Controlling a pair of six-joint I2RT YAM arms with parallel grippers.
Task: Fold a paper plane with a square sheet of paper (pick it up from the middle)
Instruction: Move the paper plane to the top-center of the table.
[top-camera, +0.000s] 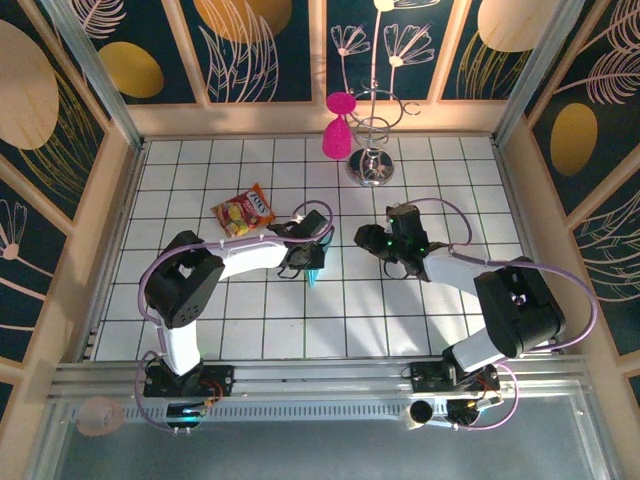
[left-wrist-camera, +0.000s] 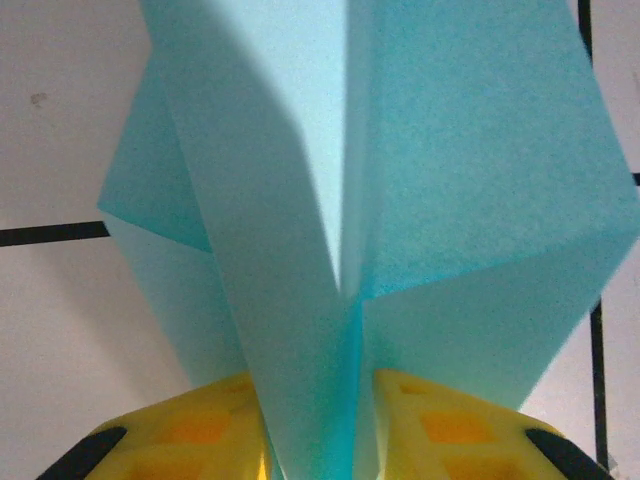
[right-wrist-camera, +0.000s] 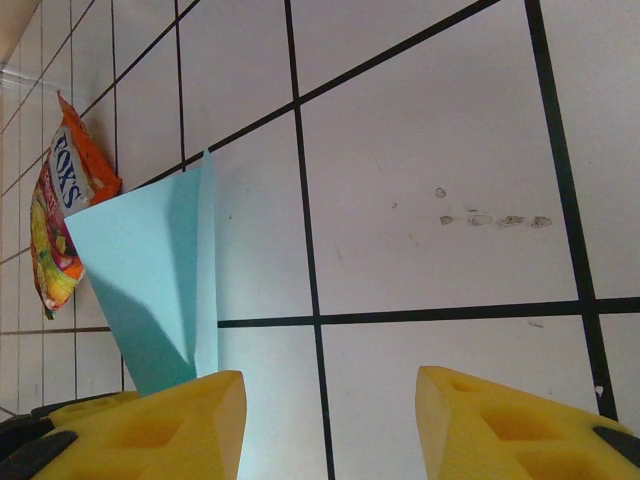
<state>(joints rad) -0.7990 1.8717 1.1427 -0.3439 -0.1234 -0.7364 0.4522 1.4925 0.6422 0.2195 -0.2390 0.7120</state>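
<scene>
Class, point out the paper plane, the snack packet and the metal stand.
paper plane (left-wrist-camera: 470, 180): left wrist view, on its right flap.
snack packet (top-camera: 245, 213): top external view, middle of its front.
metal stand (top-camera: 372, 168): top external view, on its round base.

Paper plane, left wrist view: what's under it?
White tiled table with black grid lines shows around the paper plane. Its lower fold sits between the yellow fingers of the left gripper. The tile directly beneath the paper is covered.

light: bright, even | shadow: soft band across paper plane (left-wrist-camera: 470, 180) | focus: left wrist close-up slightly soft
</scene>
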